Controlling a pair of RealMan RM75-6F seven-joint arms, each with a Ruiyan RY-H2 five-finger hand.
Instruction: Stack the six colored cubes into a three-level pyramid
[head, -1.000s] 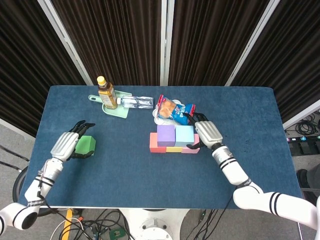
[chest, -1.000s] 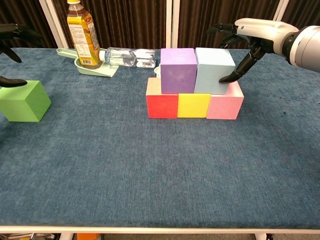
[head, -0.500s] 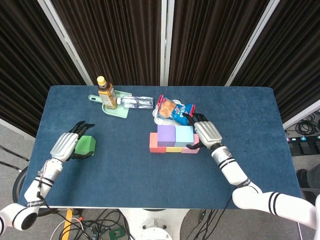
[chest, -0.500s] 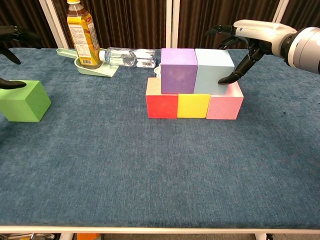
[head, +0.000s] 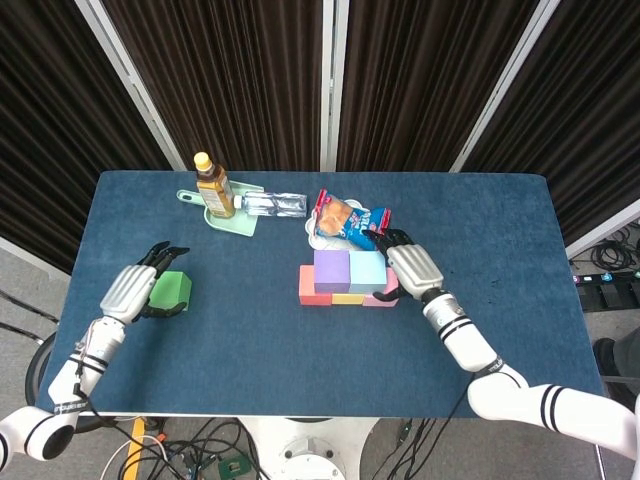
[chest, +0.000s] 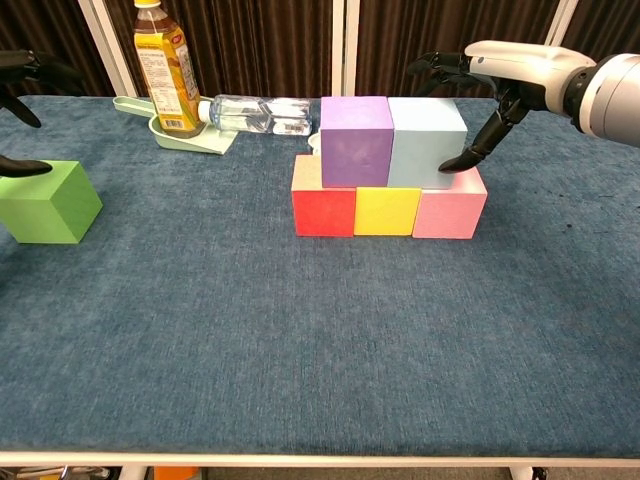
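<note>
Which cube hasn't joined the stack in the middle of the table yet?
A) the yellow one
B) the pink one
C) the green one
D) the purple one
C: the green cube sits alone at the table's left side beside the left hand, while the purple cube, yellow cube and pink cube are all in the stack.

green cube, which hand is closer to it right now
Left. The left hand sits right over the green cube at the table's left side, fingers around it. The right hand is far across the table, beside the light blue cube.
</note>
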